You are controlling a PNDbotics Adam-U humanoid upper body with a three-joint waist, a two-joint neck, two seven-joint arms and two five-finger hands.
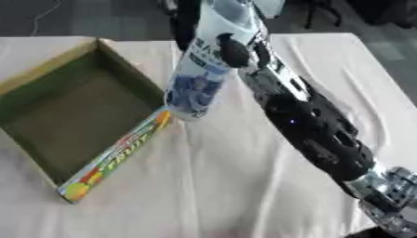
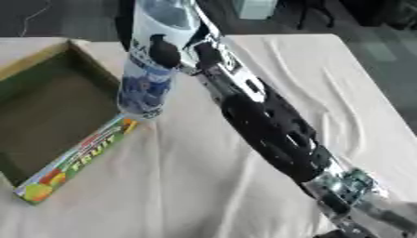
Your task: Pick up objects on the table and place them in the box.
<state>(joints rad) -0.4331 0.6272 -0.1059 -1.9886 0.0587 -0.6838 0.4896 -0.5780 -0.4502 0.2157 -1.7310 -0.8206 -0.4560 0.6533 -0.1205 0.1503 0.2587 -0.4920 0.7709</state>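
Right hand (image 1: 232, 49) is gripping a white-and-blue bottle (image 1: 199, 69) around its middle, fingers curled round it, holding it over the box (image 1: 122, 153) near-right wall. Bottle is looking rigid, smooth, probably slippery and light; mid-body hold suits it.

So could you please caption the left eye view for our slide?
Right hand holding a blue-and-white bottle beside the open box.

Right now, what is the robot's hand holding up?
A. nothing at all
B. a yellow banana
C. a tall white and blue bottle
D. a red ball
C: the right hand has its fingers curled round a tall white and blue bottle, lifted beside the open cardboard box.
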